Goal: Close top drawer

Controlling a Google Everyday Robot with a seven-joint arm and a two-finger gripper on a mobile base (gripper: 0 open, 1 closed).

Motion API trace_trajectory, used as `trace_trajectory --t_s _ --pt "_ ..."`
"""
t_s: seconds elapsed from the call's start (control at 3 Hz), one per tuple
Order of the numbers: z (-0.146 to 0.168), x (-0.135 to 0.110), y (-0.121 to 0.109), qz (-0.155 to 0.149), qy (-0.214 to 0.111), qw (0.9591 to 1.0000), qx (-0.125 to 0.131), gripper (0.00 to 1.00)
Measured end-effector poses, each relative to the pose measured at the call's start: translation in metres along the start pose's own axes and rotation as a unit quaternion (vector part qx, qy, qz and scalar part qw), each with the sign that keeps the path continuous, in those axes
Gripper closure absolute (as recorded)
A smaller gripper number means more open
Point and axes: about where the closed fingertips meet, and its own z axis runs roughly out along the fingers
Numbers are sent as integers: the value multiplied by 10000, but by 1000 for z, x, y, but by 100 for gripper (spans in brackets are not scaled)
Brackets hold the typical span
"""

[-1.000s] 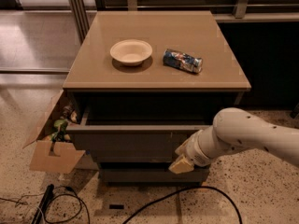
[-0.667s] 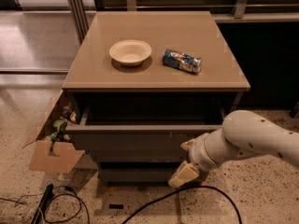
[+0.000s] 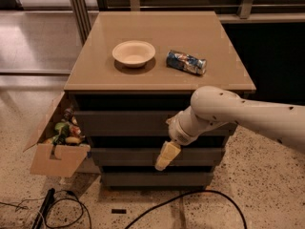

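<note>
The top drawer (image 3: 124,123) is the uppermost grey-brown front of the cabinet, right under the tan top. It sits far in, with its front about in line with the two lower fronts and a dark gap above it. My gripper (image 3: 167,156) hangs from the white arm in front of the cabinet's right half. Its yellowish fingers point down, wide open, and hold nothing. They hang just below the top drawer's front, over the middle drawer (image 3: 128,155). The arm's wrist covers the right part of the top drawer's front.
A cream bowl (image 3: 134,53) and a crushed can (image 3: 186,62) lie on the cabinet top (image 3: 157,80). An open cardboard box (image 3: 53,149) with small items stands at the cabinet's left side. Black cables (image 3: 66,209) lie on the speckled floor in front.
The top drawer has gone from sticking well out to sitting in line with the lower fronts. My gripper has moved up and in toward the cabinet.
</note>
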Motion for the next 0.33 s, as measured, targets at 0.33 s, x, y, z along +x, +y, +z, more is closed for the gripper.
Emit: trace_trajectory --t_s 0.33 --pt "0 0 0 0 0 10000 0 0"
